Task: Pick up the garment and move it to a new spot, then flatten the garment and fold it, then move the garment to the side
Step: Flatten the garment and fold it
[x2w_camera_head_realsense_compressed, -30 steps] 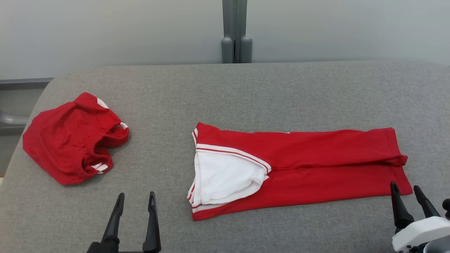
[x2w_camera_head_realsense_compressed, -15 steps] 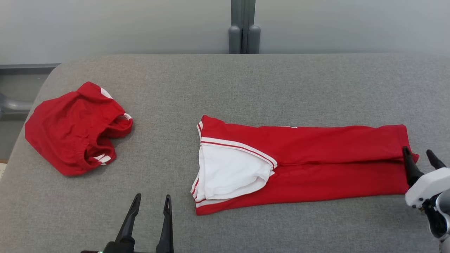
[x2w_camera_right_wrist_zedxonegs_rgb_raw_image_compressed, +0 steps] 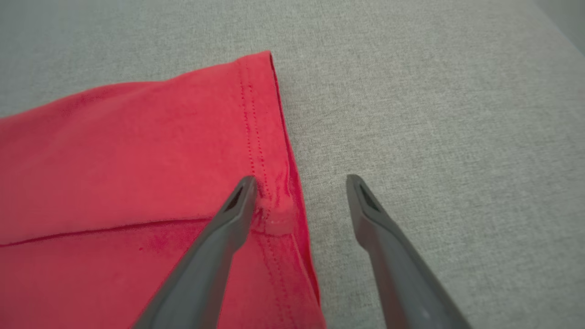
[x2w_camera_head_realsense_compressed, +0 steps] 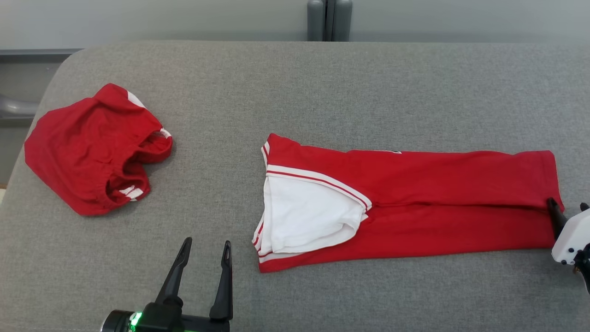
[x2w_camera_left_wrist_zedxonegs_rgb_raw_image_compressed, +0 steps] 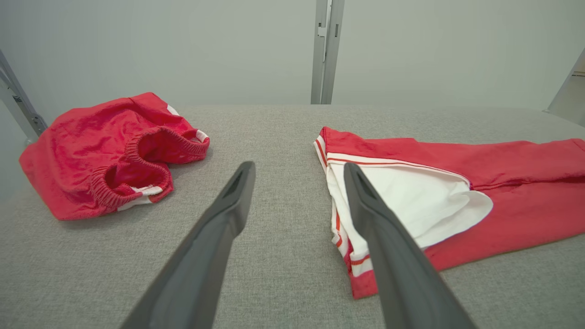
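The red garment [x2w_camera_head_realsense_compressed: 438,193] lies folded lengthwise across the middle of the grey padded table [x2w_camera_head_realsense_compressed: 322,92], with its white inner side [x2w_camera_head_realsense_compressed: 309,216] turned out at the left end. My right gripper [x2w_camera_head_realsense_compressed: 567,203] is open at the garment's right hem. In the right wrist view the right gripper [x2w_camera_right_wrist_zedxonegs_rgb_raw_image_compressed: 300,179] straddles the hem edge: one finger is over the red cloth [x2w_camera_right_wrist_zedxonegs_rgb_raw_image_compressed: 137,160], the other over bare table. My left gripper [x2w_camera_head_realsense_compressed: 207,241] stands open near the front edge, just left of the garment's white end [x2w_camera_left_wrist_zedxonegs_rgb_raw_image_compressed: 411,205], holding nothing.
A second red garment [x2w_camera_head_realsense_compressed: 92,147] with an elastic waistband lies crumpled at the table's far left [x2w_camera_left_wrist_zedxonegs_rgb_raw_image_compressed: 105,151]. A grey post [x2w_camera_head_realsense_compressed: 329,18] stands behind the back edge. The table's rounded left corner [x2w_camera_head_realsense_compressed: 55,78] drops off to the floor.
The head camera has tilted down, so the whole picture has shifted. My right gripper has moved forward along the garment's right end to the fold at the hem. The left gripper edged toward the garment.
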You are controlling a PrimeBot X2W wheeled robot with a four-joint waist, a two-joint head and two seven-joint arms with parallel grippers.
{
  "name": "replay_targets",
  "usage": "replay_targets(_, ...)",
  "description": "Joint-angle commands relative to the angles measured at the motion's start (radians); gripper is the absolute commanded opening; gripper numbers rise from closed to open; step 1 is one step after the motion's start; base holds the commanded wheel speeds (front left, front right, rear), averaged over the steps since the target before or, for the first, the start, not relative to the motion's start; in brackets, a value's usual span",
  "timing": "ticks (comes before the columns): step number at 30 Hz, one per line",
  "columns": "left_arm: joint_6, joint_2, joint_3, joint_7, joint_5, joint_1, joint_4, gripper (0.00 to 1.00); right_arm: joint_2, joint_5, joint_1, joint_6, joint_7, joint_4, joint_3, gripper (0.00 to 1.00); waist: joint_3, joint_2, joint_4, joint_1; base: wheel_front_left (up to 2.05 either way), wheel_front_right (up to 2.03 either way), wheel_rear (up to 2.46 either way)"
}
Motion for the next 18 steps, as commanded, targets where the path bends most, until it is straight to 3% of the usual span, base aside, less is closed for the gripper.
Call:
replay_targets(1, -0.004, -0.001, 0.004, -0.003, 0.007, -0.021, -0.005, 1.0, 0.003, -0.006, -0.013, 0.0, -0.001, 0.012, 0.001, 1.0, 0.017, -0.0001, -0.002, 0.0001, 0.0, 0.0, 0.0)
replay_targets(12, -0.015, -0.002, 0.006, -0.003, 0.017, -0.054, -0.011, 1.0, 0.03, 0.063, -0.036, 0.0, 0.035, 0.057, 0.038, 1.0, 0.07, -0.0001, -0.008, 0.0001, 0.0, 0.0, 0.0)
replay_targets(13, -0.014, -0.002, 0.005, -0.003, 0.015, -0.059, -0.012, 1.0, 0.033, 0.074, -0.039, 0.0, 0.037, 0.063, 0.038, 0.56, 0.074, -0.0001, -0.008, 0.0001, 0.0, 0.0, 0.0)
replay_targets(14, -0.014, -0.002, 0.004, -0.003, 0.014, -0.062, -0.012, 1.0, 0.037, 0.083, -0.04, 0.0, 0.046, 0.066, 0.044, 0.37, 0.076, -0.0001, -0.008, 0.0001, 0.0, 0.0, 0.0)
replay_targets(15, -0.013, -0.002, 0.003, -0.003, 0.014, -0.064, -0.012, 1.0, 0.038, 0.094, -0.041, 0.0, 0.053, 0.069, 0.05, 0.0, 0.079, -0.0001, -0.008, 0.0001, 0.0, 0.0, 0.0)
replay_targets(18, -0.009, -0.002, 0.002, -0.003, 0.011, -0.068, -0.012, 1.0, 0.021, 0.115, -0.038, -0.001, 0.054, 0.068, 0.066, 0.0, 0.082, -0.0001, -0.01, 0.0001, 0.0, 0.0, 0.0)
